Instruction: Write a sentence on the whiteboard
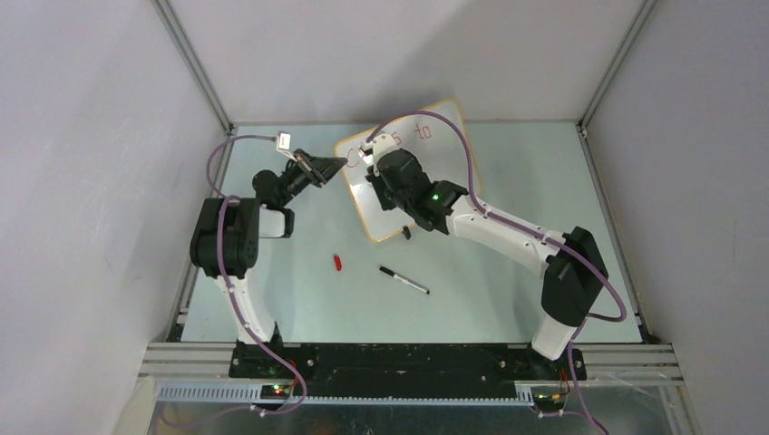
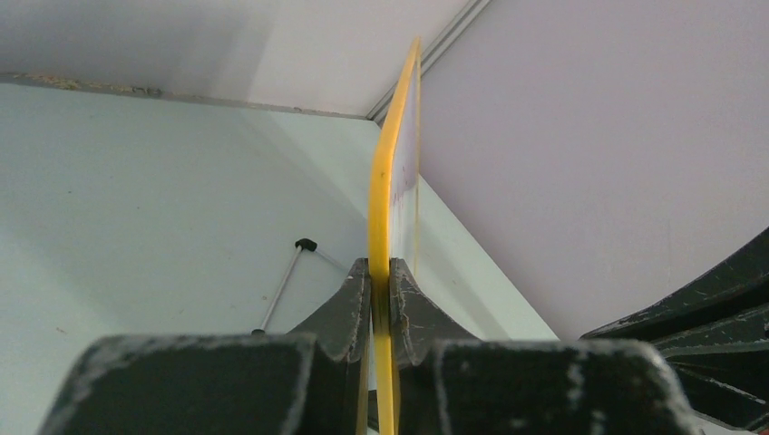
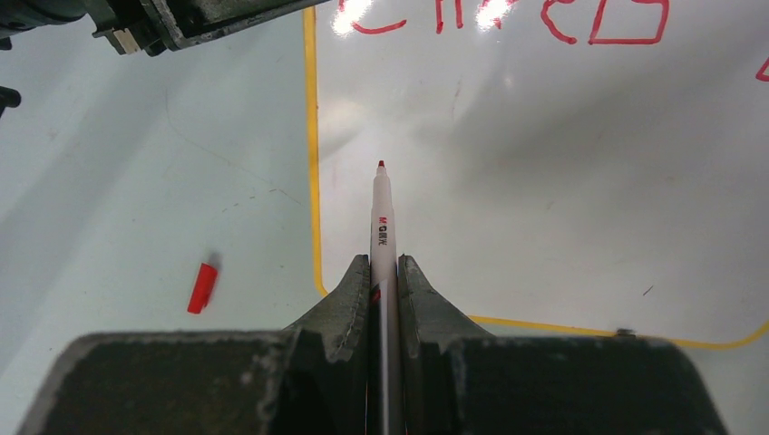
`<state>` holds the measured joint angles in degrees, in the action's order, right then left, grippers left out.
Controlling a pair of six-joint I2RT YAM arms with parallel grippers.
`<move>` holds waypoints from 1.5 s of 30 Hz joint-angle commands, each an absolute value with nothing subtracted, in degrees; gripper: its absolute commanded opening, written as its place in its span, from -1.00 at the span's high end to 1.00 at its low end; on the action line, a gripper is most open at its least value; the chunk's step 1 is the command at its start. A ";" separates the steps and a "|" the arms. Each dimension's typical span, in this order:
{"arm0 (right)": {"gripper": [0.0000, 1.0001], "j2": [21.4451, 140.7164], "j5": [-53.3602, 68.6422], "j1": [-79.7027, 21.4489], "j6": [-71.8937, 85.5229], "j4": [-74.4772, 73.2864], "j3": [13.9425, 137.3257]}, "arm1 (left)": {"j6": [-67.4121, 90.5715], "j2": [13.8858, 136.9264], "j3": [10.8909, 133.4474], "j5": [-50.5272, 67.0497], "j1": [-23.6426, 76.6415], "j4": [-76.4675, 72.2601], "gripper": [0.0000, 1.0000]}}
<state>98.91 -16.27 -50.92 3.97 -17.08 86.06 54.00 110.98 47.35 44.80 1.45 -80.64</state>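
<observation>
The whiteboard stands tilted at the middle back of the table, white with a yellow rim. My left gripper is shut on its left edge; in the left wrist view the rim runs edge-on between the closed jaws of that gripper. My right gripper is shut on a white marker whose red tip points at blank board. Red letters of the sentence run along the top of that view. The word "to" shows beyond my right gripper.
A red marker cap lies on the table in front of the board, and shows again left of the marker. A black-capped pen lies nearer the arms. A black clip foot sits at the board's lower edge. Enclosure walls stand on three sides.
</observation>
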 commanded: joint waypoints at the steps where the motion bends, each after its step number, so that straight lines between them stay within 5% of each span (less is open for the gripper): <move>1: 1.00 98.34 -16.97 -50.22 2.20 -16.82 87.88 | 49.02 108.35 47.77 44.11 1.10 -75.92 1.00; 45: 1.00 106.10 -16.19 -50.66 1.85 -19.33 96.55 | 57.01 112.54 48.84 47.33 0.27 -86.92 1.00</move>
<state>105.82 -14.63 -50.50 2.72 -19.59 92.99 56.88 112.33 47.86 45.89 0.82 -83.11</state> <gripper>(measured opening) 0.149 0.099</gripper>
